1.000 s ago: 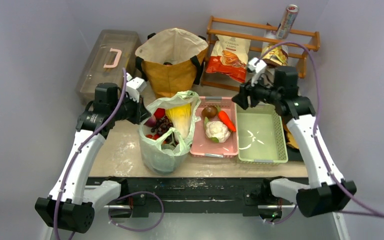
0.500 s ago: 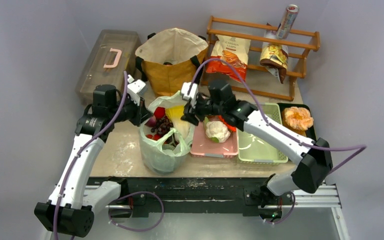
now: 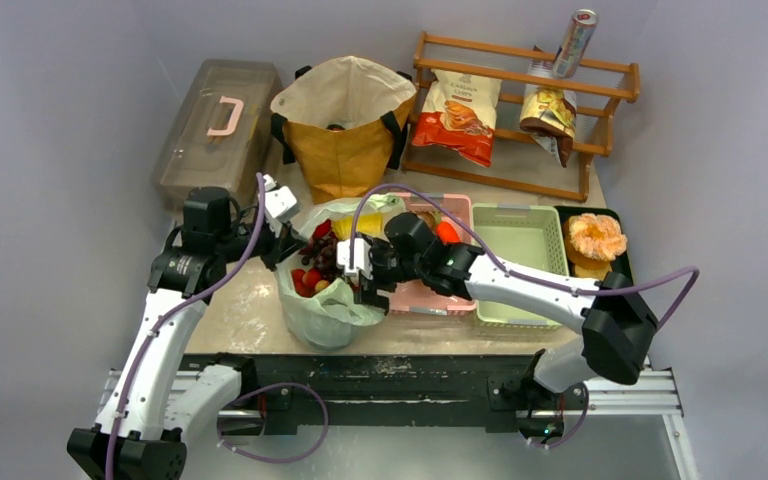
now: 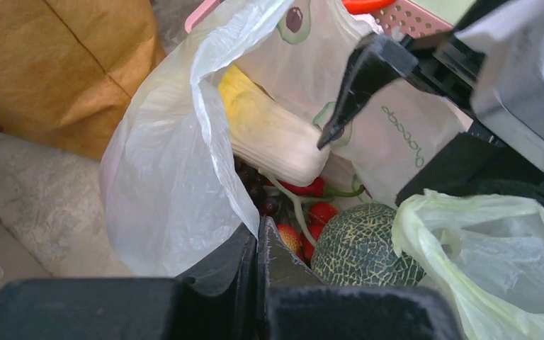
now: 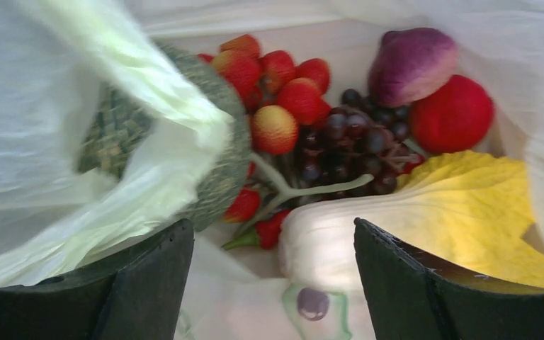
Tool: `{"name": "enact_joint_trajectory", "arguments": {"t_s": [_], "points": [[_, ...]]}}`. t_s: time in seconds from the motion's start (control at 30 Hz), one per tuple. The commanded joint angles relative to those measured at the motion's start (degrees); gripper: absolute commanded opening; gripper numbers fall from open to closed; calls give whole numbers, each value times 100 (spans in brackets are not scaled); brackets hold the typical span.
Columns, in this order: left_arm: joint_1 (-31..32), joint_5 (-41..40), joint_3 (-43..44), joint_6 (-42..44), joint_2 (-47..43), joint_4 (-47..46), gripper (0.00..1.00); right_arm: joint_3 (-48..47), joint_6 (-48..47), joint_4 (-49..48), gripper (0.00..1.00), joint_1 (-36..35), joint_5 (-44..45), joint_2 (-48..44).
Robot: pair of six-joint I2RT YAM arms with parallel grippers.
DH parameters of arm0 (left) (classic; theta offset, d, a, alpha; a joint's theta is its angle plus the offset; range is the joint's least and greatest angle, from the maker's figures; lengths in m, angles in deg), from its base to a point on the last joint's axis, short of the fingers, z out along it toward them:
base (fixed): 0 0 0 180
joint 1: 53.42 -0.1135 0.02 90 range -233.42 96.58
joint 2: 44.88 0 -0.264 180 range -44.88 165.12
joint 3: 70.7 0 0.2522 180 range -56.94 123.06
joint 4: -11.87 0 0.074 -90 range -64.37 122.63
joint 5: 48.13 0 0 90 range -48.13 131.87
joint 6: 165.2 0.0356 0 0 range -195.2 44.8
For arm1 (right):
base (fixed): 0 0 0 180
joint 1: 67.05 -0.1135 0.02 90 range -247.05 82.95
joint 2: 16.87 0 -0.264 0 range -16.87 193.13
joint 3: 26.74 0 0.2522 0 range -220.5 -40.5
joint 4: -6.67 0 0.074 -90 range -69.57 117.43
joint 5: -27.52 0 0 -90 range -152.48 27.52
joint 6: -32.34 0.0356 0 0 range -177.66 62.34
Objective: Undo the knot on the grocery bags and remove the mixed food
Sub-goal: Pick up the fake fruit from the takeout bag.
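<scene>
Right wrist view: right gripper (image 5: 270, 234) spread wide over plastic bag (image 5: 42, 64) mouth, above cabbage (image 5: 460, 205); left gripper (image 4: 257, 237) clenched, seemingly pinching bag rim.

the bag (image 3: 320, 318) is thin crinkly plastic, the tote (image 3: 345, 150) matt cloth.

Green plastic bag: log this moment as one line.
green bag: mouth open | left gripper: shut on its rim | right gripper: open above cabbage
</scene>
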Motion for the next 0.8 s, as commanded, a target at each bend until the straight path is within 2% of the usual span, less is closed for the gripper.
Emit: {"name": "enact_joint_trajectory", "arguments": {"t_s": [0.0, 0.1, 0.27, 0.43, 0.6, 0.77], "points": [[-1, 253, -85, 700, -167, 79, 0, -537, 698, -904, 78, 251, 700, 193], [26, 240, -114, 852, -162, 100, 0, -583, 1082, -1405, 72, 417, 763, 442], [135, 6, -49, 923, -148, 8, 0, -1117, 1290, -1262, 65, 688, 987, 1043], [179, -306, -57, 645, -56, -197, 0, -1515, 1520, -887, 59, 708, 2042, 1471], [203, -666, -1, 24, 141, -413, 0, -1458, 2344, -480, 62, 506, 3109, 1463], [257, -721, -63, -348, 230, -541, 0, -1544, 3633, 420, 63, 425, 3351, 1449]]}}
